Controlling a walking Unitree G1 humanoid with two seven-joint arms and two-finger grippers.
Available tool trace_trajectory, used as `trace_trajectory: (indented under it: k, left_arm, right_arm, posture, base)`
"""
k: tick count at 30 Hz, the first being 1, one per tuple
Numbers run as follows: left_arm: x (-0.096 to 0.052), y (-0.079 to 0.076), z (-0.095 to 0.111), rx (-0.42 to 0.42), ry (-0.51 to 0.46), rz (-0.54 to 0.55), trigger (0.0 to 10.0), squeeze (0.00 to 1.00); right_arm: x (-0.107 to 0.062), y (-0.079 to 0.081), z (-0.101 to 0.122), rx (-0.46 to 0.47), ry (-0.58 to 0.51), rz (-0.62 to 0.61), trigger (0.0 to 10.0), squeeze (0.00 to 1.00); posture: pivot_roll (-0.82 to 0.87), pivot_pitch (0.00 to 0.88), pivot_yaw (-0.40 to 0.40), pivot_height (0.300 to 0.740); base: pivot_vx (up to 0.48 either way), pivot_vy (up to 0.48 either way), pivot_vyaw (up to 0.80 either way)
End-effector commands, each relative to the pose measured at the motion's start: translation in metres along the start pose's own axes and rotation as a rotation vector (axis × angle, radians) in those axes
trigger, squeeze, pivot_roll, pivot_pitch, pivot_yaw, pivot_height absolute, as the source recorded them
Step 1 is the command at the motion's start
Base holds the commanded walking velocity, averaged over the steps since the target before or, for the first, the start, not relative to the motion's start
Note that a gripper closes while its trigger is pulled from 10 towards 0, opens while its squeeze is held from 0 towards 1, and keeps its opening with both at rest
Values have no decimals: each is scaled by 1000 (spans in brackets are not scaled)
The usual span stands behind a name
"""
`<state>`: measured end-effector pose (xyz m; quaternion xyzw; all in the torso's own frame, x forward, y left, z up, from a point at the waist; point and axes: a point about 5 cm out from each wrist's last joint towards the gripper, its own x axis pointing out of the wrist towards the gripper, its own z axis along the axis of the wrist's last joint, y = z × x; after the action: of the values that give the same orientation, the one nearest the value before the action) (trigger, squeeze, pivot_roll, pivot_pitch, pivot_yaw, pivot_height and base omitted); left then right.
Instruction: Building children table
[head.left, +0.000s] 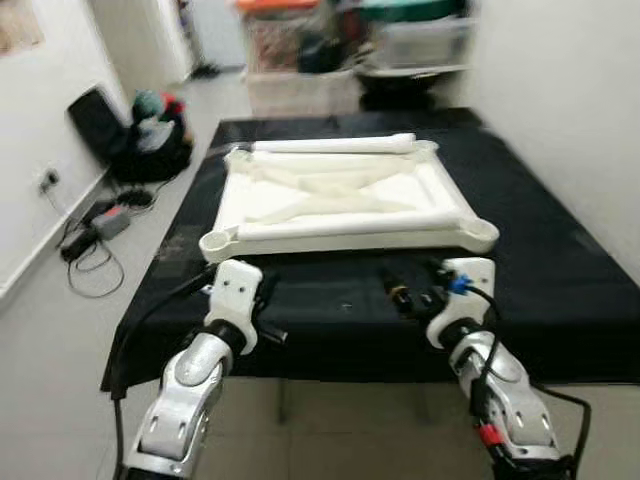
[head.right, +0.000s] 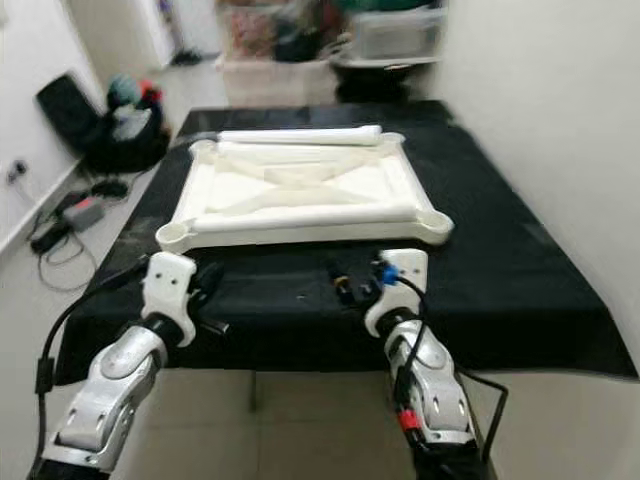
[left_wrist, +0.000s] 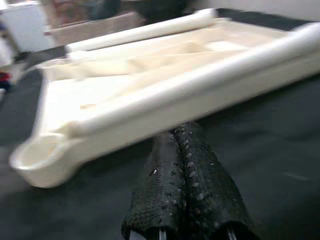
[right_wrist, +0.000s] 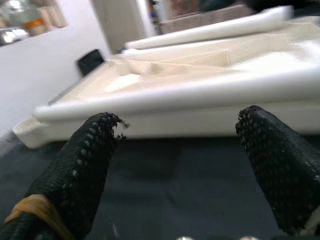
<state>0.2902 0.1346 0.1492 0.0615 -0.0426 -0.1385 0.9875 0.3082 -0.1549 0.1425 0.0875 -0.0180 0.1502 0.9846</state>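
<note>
On the black cloth-covered table (head.left: 560, 290), the upturned white plastic children's tabletop (head.left: 335, 195) lies ready for legs, left gripper (left_wrist: 186, 150) pressed closed, right gripper (right_wrist: 180, 145) spread open beside it

A counter (head.left: 560, 270) draped in black cloth is standing on a pale tiled floor (head.left: 50, 330) between white walls (head.left: 560, 90); cables (head.left: 90, 245) are trailing from a wall socket (head.left: 46, 180), and cluttered shelving (head.left: 400, 50) is sitting behind
</note>
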Motion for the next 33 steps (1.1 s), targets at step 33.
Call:
trace_trajectory:
  k: [33]
  left_arm:
    - [-36, -36, -5, 71, 61, -349, 10000, 0]
  right_arm:
    - [-3, 1, 52, -663, 556, 548, 10000, 0]
  posture:
    - [2, 12, 7, 740]
  base:
    - [87, 0, 0]
